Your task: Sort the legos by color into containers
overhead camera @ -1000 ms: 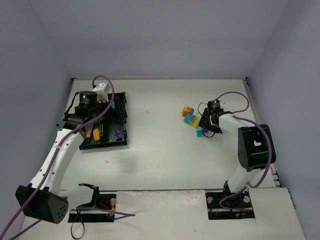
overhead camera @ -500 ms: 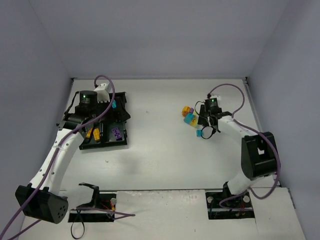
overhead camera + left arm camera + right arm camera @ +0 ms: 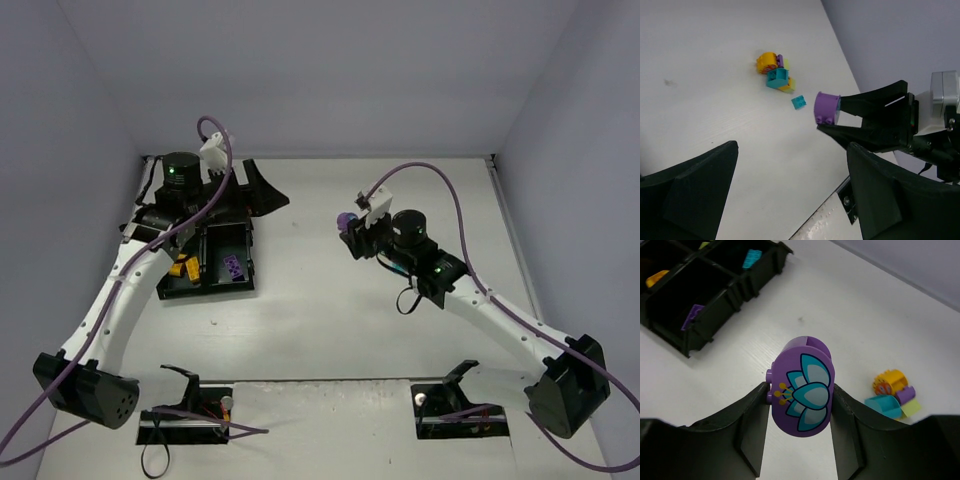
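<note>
My right gripper (image 3: 350, 228) is shut on the oval purple lego (image 3: 802, 385), the one with a cyan flower print, and holds it above the table's middle; it also shows in the left wrist view (image 3: 826, 107). A cluster of orange, cyan, purple and yellow-green legos (image 3: 892, 395) lies on the table behind it, with a small cyan brick (image 3: 799, 102) apart. The black tray (image 3: 205, 290) sits at the far left and holds an orange brick (image 3: 180, 268), a purple brick (image 3: 692, 317) and a cyan brick (image 3: 751, 259). My left gripper (image 3: 252, 190) is open and empty over the tray's far right corner.
The pile (image 3: 774, 72) lies right of centre, partly hidden under my right arm in the top view. Grey walls enclose the table on three sides. Purple cables loop above both arms.
My right gripper has lifted the oval purple lego from the pile and carried it left toward the table's middle. My left gripper has risen from the tray and turned right.
</note>
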